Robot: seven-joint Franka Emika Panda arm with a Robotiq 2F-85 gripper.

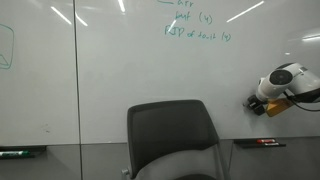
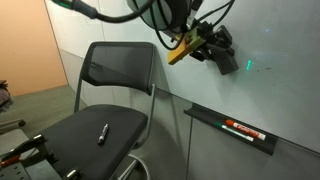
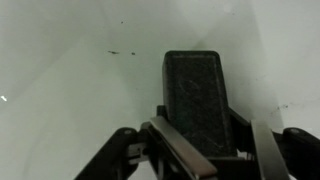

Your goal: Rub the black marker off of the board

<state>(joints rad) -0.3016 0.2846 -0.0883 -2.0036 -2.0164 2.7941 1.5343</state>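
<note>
Backdrop: glossy white board [image 1: 150,75] spanning the wall, with thin vertical seams and streaks of reflected ceiling light.
Claw: the claw [image 1: 262,102] reaches in low on the board from the frame edge. Its fingers [image 3: 165,142] are clamped on a dark eraser block [image 3: 192,88], one finger on each side of it in the wrist view.
Eraser: it is dark in an exterior view [image 2: 183,50], and its face is turned toward the board. I cannot tell whether it is touching the board.
Black marker: the black marker [image 3: 122,52] is a few thin, faint dark strokes on the board. In the wrist view it sits up and to the left of the eraser's top edge, near it but apart. It is too faint to pick out in the first exterior view.
Above claw: plain white surface runs up to the green writing [image 1: 195,28], which is well apart from the claw.
Far side: a green outline sketch [image 1: 5,45] sits at the opposite frame edge, far from the claw.
Below claw: a narrow tray ledge [image 1: 260,143] runs along the board's lower edge just beneath the claw, holding a red-labelled marker [image 2: 243,128].
Beside and below: the mesh back of the chair [image 1: 170,135] rises close to the board. Its top edge is about level with the claw, with a gap of white surface between them.
Chair seat: a dark pen [image 2: 102,133] lies on it, well below the claw.
Room edge: a peach wall [image 2: 25,45] meets the board beyond the chair.
</note>
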